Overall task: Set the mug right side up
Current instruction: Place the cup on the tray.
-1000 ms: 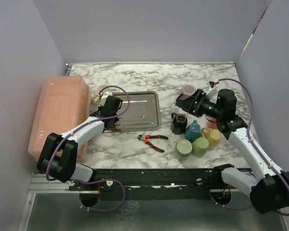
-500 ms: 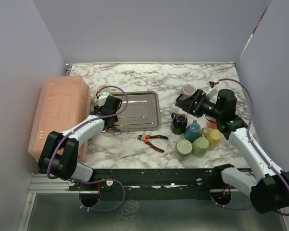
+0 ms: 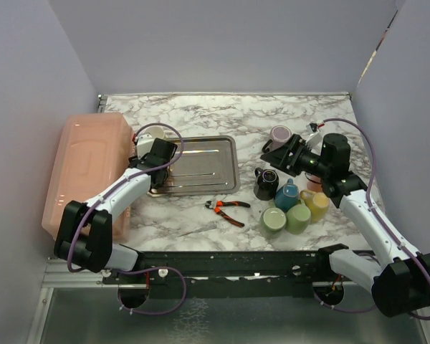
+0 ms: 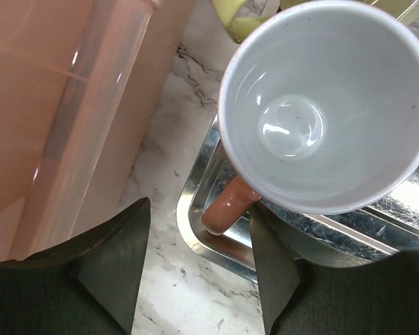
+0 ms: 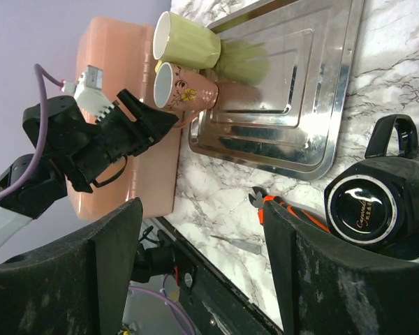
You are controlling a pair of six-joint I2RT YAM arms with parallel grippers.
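A pink mug [image 4: 321,105] with a white inside stands at the left corner of the steel tray [image 4: 195,230], its mouth facing my left wrist camera. Its pink handle [image 4: 227,206] points back between my left fingers. My left gripper [image 4: 197,209] is open, its jaws on either side of the handle and not closed on it. In the right wrist view the pink mug [image 5: 185,87] stands mouth-up on the tray. From above, my left gripper [image 3: 152,147] hides most of it. My right gripper [image 3: 278,150] is open and empty above the table.
A light green mug [image 5: 185,40] stands beside the pink one. A pink box [image 3: 86,168] lies left of the tray [image 3: 208,165]. Orange pliers [image 3: 228,208] lie in front of the tray. A black mug [image 3: 266,183] and several coloured mugs [image 3: 298,217] stand at the right.
My left gripper has moved toward the pink box and now covers the mug seen from above. The right arm has hardly moved.
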